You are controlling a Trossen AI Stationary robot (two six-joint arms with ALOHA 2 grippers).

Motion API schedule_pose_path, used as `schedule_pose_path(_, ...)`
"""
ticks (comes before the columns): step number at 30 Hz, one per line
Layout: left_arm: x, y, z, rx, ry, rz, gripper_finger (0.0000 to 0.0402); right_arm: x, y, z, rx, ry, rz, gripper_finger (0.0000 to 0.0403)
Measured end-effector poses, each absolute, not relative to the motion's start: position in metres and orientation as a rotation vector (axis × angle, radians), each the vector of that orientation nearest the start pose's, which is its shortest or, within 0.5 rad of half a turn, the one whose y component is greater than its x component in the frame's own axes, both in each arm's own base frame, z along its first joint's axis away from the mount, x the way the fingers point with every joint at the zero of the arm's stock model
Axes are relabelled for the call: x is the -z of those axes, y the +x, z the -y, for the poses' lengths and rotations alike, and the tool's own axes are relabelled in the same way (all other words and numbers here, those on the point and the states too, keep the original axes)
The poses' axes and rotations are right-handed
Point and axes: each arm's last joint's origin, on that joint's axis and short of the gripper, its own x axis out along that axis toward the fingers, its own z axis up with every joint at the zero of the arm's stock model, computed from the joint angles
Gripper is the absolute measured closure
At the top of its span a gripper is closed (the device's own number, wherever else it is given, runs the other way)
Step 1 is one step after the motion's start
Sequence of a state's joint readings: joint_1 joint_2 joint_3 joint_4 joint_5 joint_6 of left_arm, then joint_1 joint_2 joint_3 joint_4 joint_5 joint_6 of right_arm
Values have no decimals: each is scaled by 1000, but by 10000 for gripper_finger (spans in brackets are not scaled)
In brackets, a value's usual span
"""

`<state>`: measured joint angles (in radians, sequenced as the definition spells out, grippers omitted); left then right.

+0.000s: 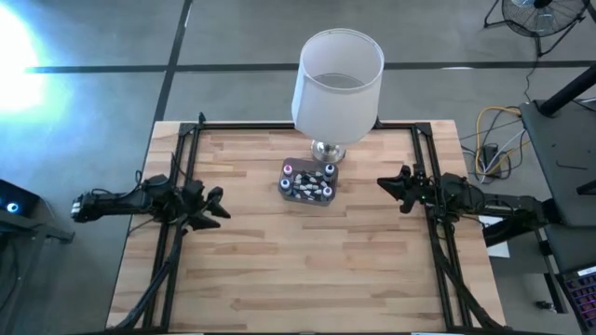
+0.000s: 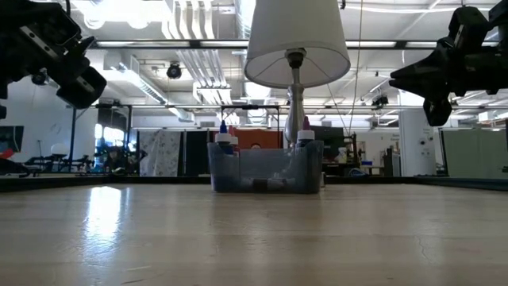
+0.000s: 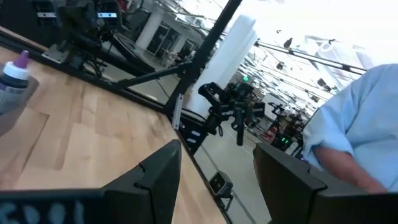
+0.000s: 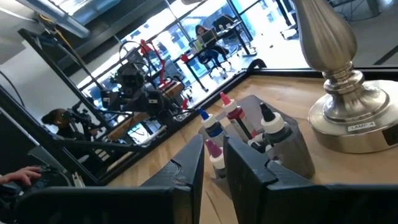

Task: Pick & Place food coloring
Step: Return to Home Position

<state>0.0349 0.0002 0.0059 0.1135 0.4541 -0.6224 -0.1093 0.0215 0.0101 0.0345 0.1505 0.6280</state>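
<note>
The food coloring bottles (image 1: 307,180) stand upright in a small clear tub (image 1: 285,189) at the table's middle, in front of the lamp. In the right wrist view the bottles (image 4: 233,124) show red, blue, pink and dark tips. In the low view two bottles (image 2: 225,140) rise above the tub's rim. My left gripper (image 1: 218,206) hovers open left of the tub, above the table. My right gripper (image 1: 382,184) hovers right of the tub, its fingers narrowly apart (image 4: 214,177) and pointing at the bottles. One bottle (image 3: 15,76) shows at the left wrist picture's edge.
A big white-shaded lamp (image 1: 337,82) stands on its metal base (image 4: 347,118) just behind the tub. Black rails (image 1: 177,177) run along the table's left and right sides. A person in a light blue shirt (image 3: 354,137) is beyond the table. Bare wood (image 1: 307,270) lies toward the near edge.
</note>
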Motion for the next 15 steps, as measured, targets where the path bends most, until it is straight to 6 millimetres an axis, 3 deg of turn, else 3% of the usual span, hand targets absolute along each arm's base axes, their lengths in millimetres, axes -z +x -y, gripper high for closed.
schedule_pose_path(3,-177,95,9,396,-516,17,223,-169,97,15,244,625,104,346)
schedule_pose_path(10,-170,97,4,196,-56,48,223,-169,97,15,244,625,104,346)
schedule_pose_path(15,-169,97,2,146,-7,43,223,-169,97,15,244,625,104,346)
